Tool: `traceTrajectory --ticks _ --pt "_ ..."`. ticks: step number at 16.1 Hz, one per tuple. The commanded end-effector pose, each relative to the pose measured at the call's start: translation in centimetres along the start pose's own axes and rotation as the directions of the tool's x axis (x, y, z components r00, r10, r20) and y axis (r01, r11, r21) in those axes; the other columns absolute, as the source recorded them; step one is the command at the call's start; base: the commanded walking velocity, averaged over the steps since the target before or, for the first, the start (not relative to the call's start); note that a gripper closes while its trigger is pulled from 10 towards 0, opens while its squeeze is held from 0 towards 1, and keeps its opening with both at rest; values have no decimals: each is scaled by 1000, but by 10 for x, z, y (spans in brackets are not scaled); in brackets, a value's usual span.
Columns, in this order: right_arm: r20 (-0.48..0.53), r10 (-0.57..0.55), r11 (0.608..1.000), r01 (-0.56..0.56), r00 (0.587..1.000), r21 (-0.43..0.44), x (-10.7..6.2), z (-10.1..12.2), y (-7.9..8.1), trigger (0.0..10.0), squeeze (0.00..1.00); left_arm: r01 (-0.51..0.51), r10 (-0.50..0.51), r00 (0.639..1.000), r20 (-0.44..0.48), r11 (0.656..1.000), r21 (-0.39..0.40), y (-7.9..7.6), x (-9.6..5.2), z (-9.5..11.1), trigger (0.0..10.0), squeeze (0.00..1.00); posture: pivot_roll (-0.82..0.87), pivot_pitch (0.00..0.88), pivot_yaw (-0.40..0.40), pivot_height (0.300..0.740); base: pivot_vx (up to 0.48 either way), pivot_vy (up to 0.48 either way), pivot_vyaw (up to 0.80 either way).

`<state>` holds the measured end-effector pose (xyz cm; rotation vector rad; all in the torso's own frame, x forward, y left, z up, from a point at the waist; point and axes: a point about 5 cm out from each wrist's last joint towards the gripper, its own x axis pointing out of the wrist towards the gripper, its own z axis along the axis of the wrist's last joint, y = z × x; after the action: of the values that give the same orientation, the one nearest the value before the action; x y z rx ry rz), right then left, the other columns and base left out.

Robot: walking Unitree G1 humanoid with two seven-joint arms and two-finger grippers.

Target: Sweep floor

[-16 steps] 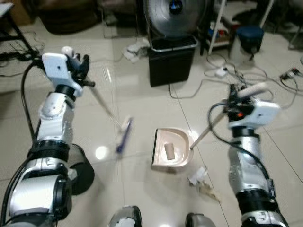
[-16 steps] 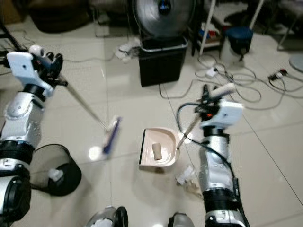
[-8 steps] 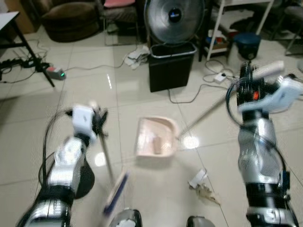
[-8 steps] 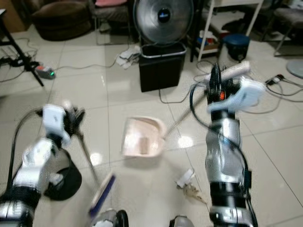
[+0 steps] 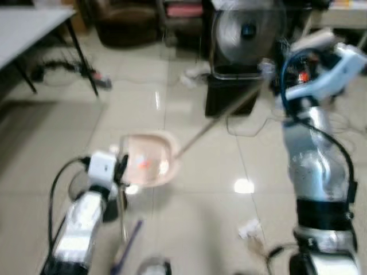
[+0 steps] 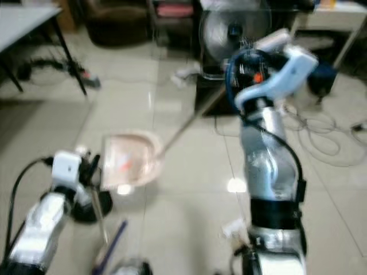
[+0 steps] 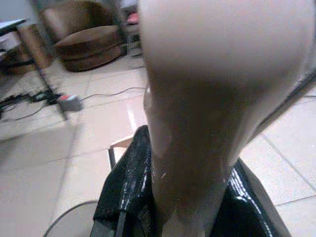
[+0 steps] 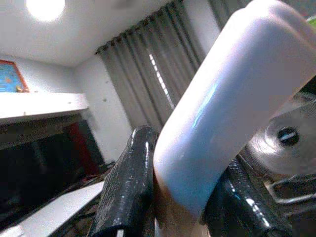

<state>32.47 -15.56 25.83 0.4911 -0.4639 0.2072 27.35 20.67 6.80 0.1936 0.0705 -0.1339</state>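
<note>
Since 0.5 s ago the dustpan has been lifted off the tiles and carried toward the robot's left, and the camera has swung the same way, so a grey table now shows at the far left.

Left gripper sits low, fingers clamped on the broom handle; the wrist view shows both black fingers pressed against it. Broom head trails on the floor near the robot's feet, parked rather than sweeping.

Dustpan hangs tilted in the air, just beside the left gripper and not yet over a dark round bin; judged, it is still being carried. Something pale and reddish lies inside the pan, too blurred to identify.

Right gripper is raised high, closed on the dustpan's long handle, which explains the lift.

At least 1 crumpled scrap remains on the floor by the right leg.
</note>
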Motion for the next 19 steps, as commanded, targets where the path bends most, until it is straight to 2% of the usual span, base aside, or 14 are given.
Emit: traceTrajectory --ticks 1,4,9,14,19 --pt "59 3 1000 -4 998 16 7 16 5 10000 0 -28 27 998 61 999 16 0 4 16 10000 0 -56 0 56 740 0 0 800" --pt "55 -63 997 61 996 41 7 15 -4 10000 0 -33 31 997 73 999 24 -4 5 22 10000 0 -55 4 56 740 0 0 800" --pt "59 -102 994 100 993 35 9 15 -12 10000 0 -27 24 998 58 998 56 -7 5 22 10000 0 -52 13 56 740 0 0 800" --pt "58 -161 987 159 985 33 4 12 -24 10000 0 -18 15 999 45 997 69 -10 4 22 10000 0 -49 20 54 740 192 0 0" --pt "69 -172 984 175 983 -42 2 16 -32 10000 0 1 -3 999 38 998 61 -14 6 22 10000 0 -56 21 59 740 271 0 0"
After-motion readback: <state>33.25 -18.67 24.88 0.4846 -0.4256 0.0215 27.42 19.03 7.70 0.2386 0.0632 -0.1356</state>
